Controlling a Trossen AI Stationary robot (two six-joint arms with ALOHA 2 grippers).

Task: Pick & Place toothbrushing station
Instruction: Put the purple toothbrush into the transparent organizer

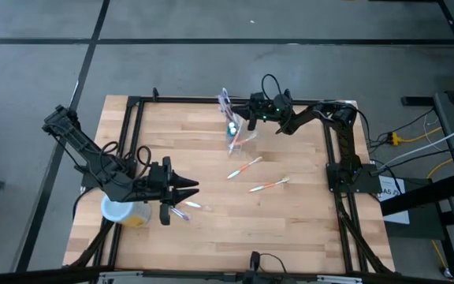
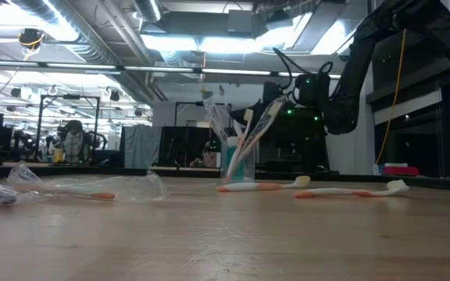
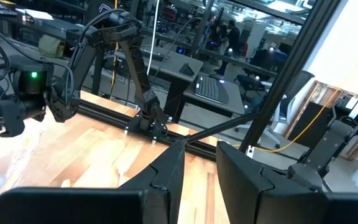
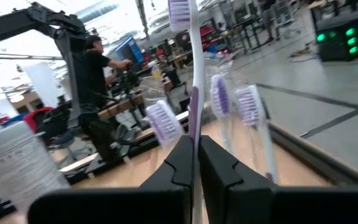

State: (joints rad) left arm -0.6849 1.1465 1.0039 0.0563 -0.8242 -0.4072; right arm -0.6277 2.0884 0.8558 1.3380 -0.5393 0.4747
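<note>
The right gripper [image 4: 194, 158], at the table's far edge, pinches the stem of a purple toothbrush [image 4: 194, 74] over the toothbrushing station [image 1: 234, 130], a clear holder already bristling with brushes. Two orange-handled toothbrushes [image 1: 244, 167] lie loose on the wooden table [image 1: 290, 229], suggesting loading is partway done. The left gripper [image 1: 186, 188] waits near the yellow tub [image 1: 126, 213], fingers slightly parted.
</note>
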